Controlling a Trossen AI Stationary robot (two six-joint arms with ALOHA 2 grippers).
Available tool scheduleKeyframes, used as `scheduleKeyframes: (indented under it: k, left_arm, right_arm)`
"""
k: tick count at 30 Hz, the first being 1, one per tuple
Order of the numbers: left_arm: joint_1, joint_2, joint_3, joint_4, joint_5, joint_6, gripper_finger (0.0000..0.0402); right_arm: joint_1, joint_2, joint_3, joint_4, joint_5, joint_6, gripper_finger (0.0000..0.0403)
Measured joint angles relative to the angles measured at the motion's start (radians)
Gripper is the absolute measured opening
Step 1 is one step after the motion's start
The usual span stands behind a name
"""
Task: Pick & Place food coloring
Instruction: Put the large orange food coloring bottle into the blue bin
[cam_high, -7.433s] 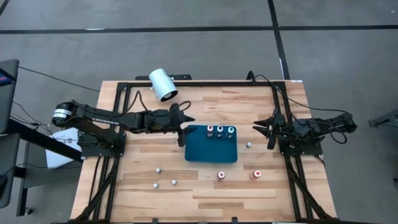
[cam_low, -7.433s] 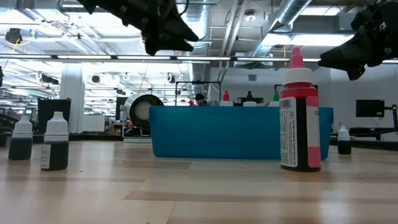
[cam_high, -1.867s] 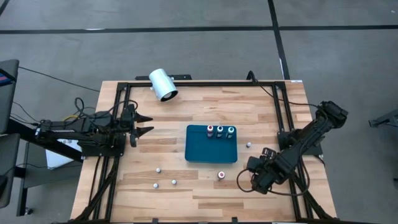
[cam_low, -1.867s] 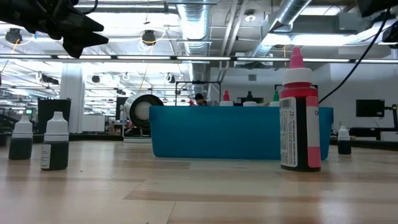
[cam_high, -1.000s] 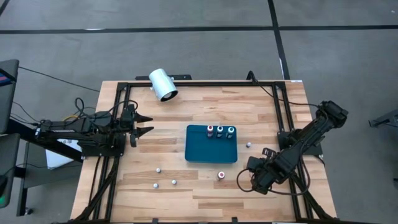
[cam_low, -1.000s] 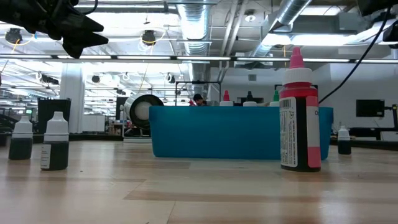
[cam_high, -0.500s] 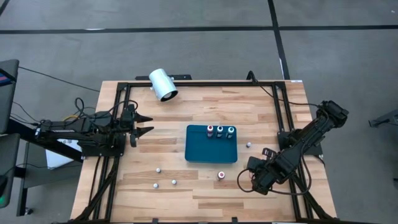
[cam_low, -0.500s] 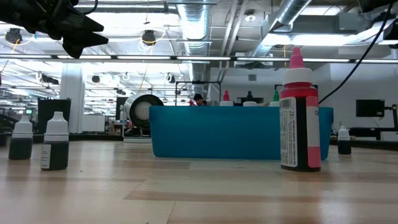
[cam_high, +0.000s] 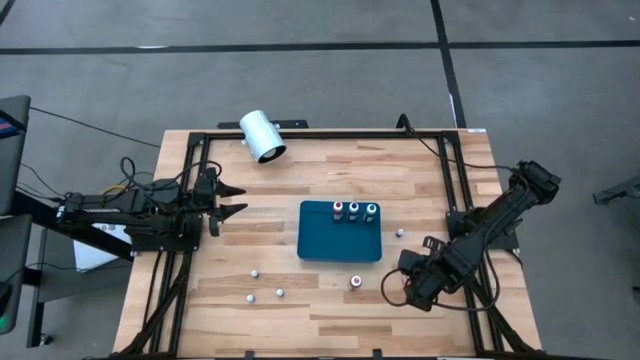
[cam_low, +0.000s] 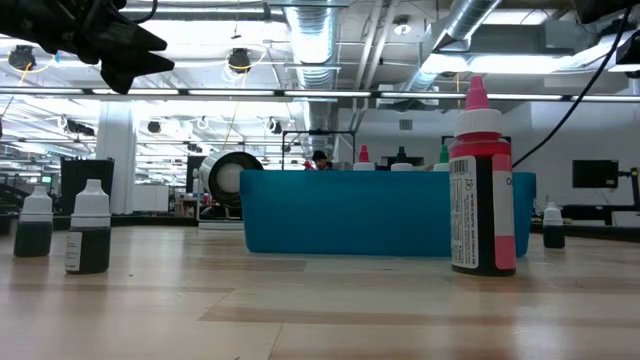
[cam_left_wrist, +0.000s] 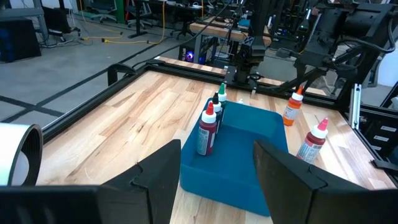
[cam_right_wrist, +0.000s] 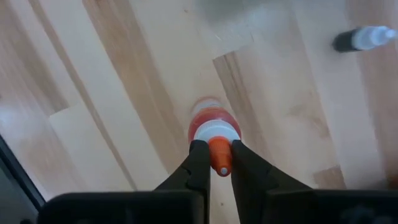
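Orange food coloring bottle (cam_right_wrist: 214, 132): stands upright on the desk (cam_high: 330, 165), at the near right, to the right of the loose red bottle (cam_high: 355, 282). Right end effector (cam_right_wrist: 215, 157) is directly above it, fingers pinched on the orange nozzle tip; bottle base appears to rest on the wood. Grasp made, lift not yet begun, by my reading.

Other bottles: three stand in a row at the far end of the blue tray (cam_high: 335, 250). One small bottle (cam_high: 400, 233) just right of the tray; three more (cam_high: 254, 272) near left on the bare wood.

Left end effector (cam_high: 232, 199): parked at the left side of the desk, well apart from the tray, fingers spread, nothing between them.

Doing this step well: the grip is on the narrow nozzle only, so the bottle could swing or slip. Suggest a straight vertical lift, slow, then carry high enough to clear the tray wall before lowering into an empty part of the tray, away from the row of three.

View comparison:
- Right wrist view is the clearest one showing the pinch itself; the high view hides the orange bottle under the arm.
- High view alone gives the layout of tray, loose bottles and both arms.
- Low view shows the red bottle upright in front of the tray, and two dark bottles (cam_low: 88, 243) at the left; the grasp is out of frame.
- Left wrist view shows the tray row from the side, and both near-right bottles beyond.
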Motion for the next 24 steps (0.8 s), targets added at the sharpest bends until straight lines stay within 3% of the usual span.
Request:
scheduleKeyframes:
  k: [15, 24]
  left_arm:
    - [0.0, 0.0, 0.0, 0.0, 0.0, 0.0, 0.0193]
    - [0.0, 0.0, 0.0, 0.0, 0.0, 0.0, 0.0193]
  right_arm:
    - [-0.118, -0.157, 0.114, -0.034, 0.007, -0.128, 0.0033]
    - [-0.23, -0.175, 0.199, -0.048, 0.017, -0.298, 0.003]
